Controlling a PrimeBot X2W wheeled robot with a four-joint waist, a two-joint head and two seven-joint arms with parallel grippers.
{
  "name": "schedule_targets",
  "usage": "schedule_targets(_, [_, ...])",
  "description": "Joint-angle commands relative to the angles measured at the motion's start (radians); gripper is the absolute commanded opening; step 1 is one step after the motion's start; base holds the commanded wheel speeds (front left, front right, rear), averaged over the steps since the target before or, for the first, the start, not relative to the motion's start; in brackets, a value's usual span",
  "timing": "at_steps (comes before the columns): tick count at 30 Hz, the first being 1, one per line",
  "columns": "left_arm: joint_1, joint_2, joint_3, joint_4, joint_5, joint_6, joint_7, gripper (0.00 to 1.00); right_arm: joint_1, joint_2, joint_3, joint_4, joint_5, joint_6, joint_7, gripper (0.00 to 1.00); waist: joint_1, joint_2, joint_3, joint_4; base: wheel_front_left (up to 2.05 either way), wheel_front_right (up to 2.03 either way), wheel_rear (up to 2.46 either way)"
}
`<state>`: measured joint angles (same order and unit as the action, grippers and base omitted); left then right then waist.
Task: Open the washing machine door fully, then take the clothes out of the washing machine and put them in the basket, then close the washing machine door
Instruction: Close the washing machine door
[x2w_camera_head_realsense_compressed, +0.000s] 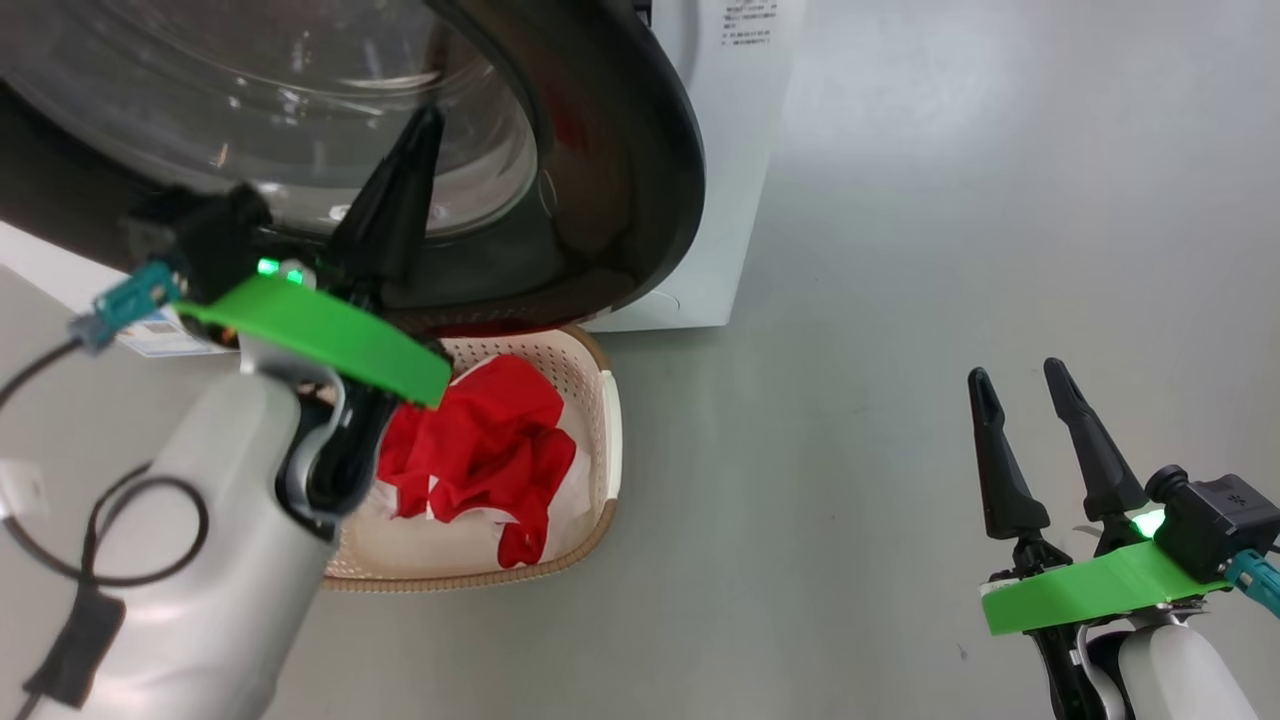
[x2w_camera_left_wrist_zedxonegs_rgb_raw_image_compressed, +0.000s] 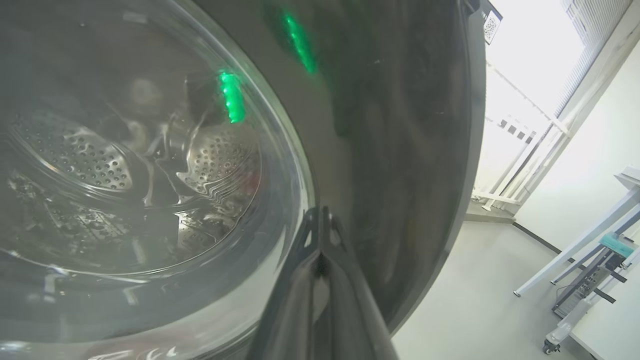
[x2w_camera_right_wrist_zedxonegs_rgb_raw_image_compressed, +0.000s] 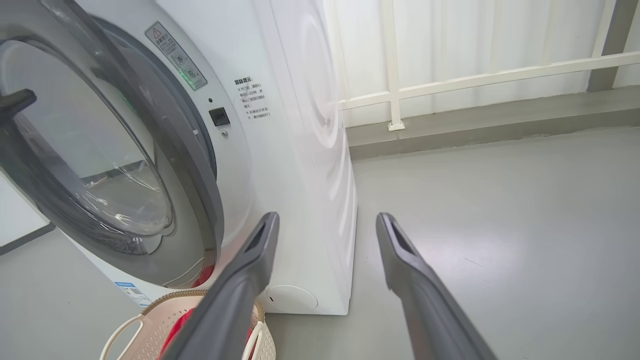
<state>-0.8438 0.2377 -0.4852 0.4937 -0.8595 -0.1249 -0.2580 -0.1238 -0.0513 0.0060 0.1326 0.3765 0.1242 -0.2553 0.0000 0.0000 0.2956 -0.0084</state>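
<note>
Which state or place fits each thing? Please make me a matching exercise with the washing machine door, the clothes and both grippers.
Things:
1. washing machine door
2. clothes
3. left gripper
4. right gripper

States:
a. open, holding nothing
b. lying in the basket
c. ajar
d. shut, pointing at the door

Pairs: 1-c, 2-b, 3-d, 4-a

- The grey floor (x2w_camera_head_realsense_compressed: 900, 250) before me is smooth and faintly glossy, taking the right side and bottom of my head view.
- The washing machine (x2w_camera_head_realsense_compressed: 740, 200) stands on it at upper centre, its white lower corner meeting the floor.
- The basket (x2w_camera_head_realsense_compressed: 610, 430) sits on it left of centre, just beside the machine.
- In my left wrist view, slanted white table legs (x2w_camera_left_wrist_zedxonegs_rgb_raw_image_compressed: 575, 250) stand on it at right.
</note>
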Motion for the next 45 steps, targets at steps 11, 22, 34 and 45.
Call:
schedule_targets(11, [0.21,0.044,0.133,-0.066,0.139,-0.006,-0.004,0.0,0.05,0.001,0.012,-0.013,-0.022,0.007,-0.006,1.0,0.0,0.0,-0.05,0.023,0.0,0.0,0.0])
schedule_targets(22, [0.418,0.014,0.308,-0.129,0.294,-0.006,-0.004,0.1,0.082,0.001,0.001,-0.013,-0.035,0.007,-0.006,1.0,0.0,0.0,-0.069,0.024,0.0,0.0,0.0])
schedule_targets(34, [0.571,-0.009,0.443,-0.217,0.423,-0.006,-0.004,0.8,0.125,-0.001,-0.019,-0.014,-0.043,0.007,-0.006,1.0,0.0,0.0,-0.111,0.004,0.0,0.0,0.0])
schedule_targets(45, [0.704,-0.035,0.564,-0.273,0.494,-0.006,-0.004,1.0,0.173,-0.006,-0.037,-0.018,-0.045,0.007,-0.006,1.0,0.0,0.0,-0.161,-0.013,0.0,0.0,0.0])
